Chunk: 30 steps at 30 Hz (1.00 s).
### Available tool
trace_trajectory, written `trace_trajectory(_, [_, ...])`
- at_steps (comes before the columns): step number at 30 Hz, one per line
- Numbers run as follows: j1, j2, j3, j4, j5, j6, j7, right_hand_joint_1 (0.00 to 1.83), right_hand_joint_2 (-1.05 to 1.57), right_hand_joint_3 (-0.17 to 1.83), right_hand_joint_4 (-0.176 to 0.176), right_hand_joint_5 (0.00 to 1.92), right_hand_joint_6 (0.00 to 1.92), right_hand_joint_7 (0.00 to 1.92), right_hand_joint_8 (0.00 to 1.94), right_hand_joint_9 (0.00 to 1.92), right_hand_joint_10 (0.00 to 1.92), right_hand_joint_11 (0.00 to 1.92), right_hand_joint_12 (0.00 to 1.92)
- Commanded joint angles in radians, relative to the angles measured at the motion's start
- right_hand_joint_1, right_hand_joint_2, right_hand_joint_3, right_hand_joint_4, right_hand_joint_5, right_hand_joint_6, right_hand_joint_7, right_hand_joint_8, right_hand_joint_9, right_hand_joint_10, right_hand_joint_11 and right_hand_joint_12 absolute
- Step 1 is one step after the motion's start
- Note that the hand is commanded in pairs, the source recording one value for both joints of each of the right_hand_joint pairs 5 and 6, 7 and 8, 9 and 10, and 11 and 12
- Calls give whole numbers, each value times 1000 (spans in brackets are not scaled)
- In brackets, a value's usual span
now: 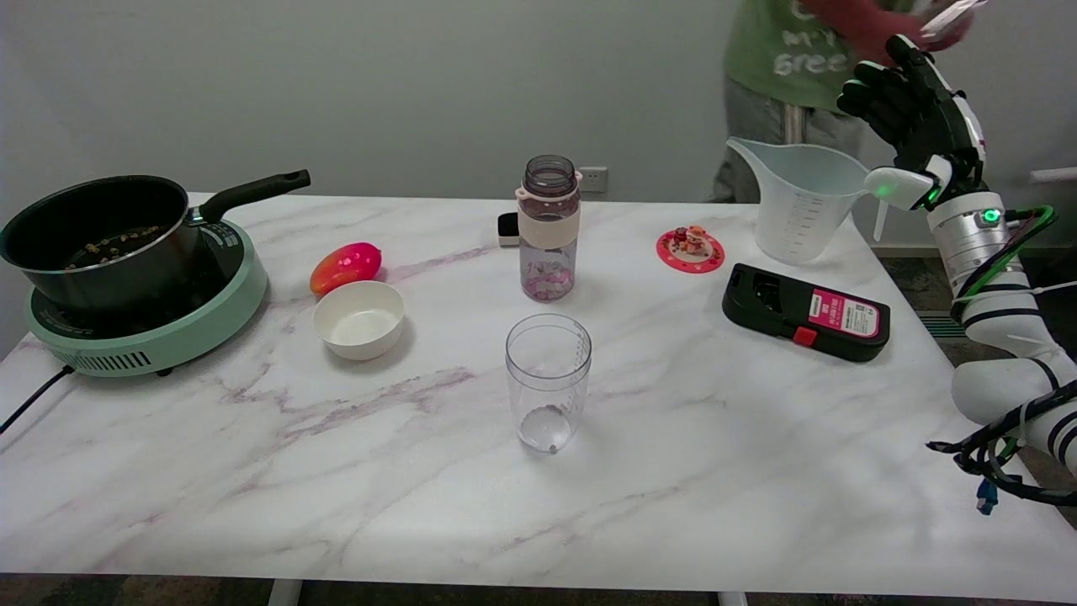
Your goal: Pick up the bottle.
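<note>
While bottle point(549, 227) stands upright – robot hand point(919, 109) raised, fingers apart, empty.

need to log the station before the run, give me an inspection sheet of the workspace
surface: white marble-look table, no spills seen
job's things: bottle upright, lid off, mid-table toward the far edge, untouched
clutter: clear cup in front of the bottle; white bowl; red-orange fruit; pan on green hotplate; measuring jug; black device; pink coaster
hands: right hand raised in the air past the table's right edge, fingers apart, holding nothing
cables: bundle hanging off the right arm; hotplate cord over the left edge
surroundings: person in green shirt behind the table, wall socket
</note>
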Motion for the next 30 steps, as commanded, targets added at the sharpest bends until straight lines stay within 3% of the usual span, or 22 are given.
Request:
trace_trajectory(1, [-41,-10,8,-40,-24,61,119,1247,-761,1203,0,170,170,457,457,521,521,520,520])
trace_trajectory(8, [-30,-5,-25,-52,-35,25,139,1247,-743,1223,0,166,166,442,442,513,513,506,506])
trace_trajectory(12, [11,-5,-119,-57,-27,30,315,1234,-894,1313,0,108,108,393,393,440,440,389,389])
trace_trajectory(18, [91,-12,-168,-17,-115,86,320,1229,-1001,1175,0,50,50,346,346,359,359,216,216])
trace_trajectory(22, [122,-12,-195,79,-224,5,328,1250,-960,1114,0,63,63,362,362,383,383,228,228])
trace_trajectory(30, [152,-63,-244,121,-264,-86,309,1256,-898,1158,0,78,78,394,394,433,433,311,311])
